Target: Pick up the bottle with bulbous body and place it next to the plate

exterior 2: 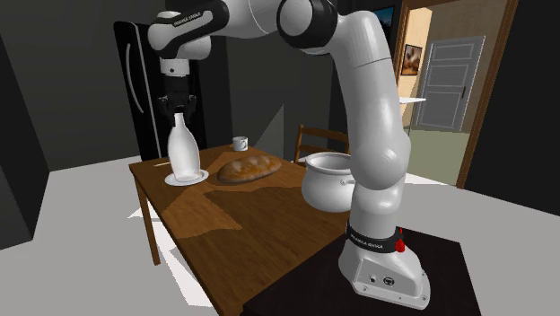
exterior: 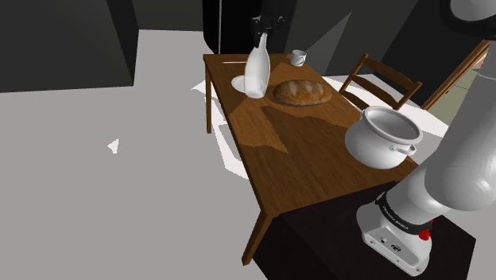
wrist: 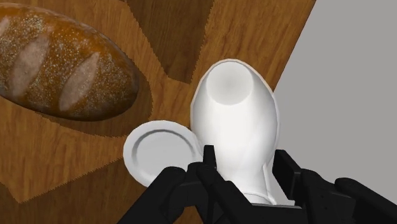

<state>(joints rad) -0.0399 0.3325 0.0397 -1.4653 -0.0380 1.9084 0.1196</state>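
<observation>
1. Where the white arm reaches over the far end of the wooden bench (exterior: pixel 310 159), the black pincer (exterior 2: pixel 179 109) points straight down and pinches the narrow neck of the white bottle (exterior 2: pixel 184 151).
2. In the wrist view the two fingers (wrist: pixel 213 178) press on either side of that neck, and the bulbous body swells out beyond them.
3. The bottle is directly under the pincer and looks upright in the second exterior view.
4. Its base is beside a small white plate (wrist: pixel 156 153); whether base and plate touch cannot be told.
5. The plate lies near the far corner of the bench, and part of it is hidden behind the bottle's body.
6. A brown loaf of bread (exterior: pixel 302 91) lies just beside the plate, on the shoulder view's right of it.
7. A small white cup (exterior: pixel 298 57) stands beyond the loaf near the far edge, apart from the bottle.
8. A white pot (exterior: pixel 384 137) with side handles sits on the nearer part of the bench, close to the arm's stand, with a wooden chair (exterior: pixel 381 79) beside that edge.
</observation>
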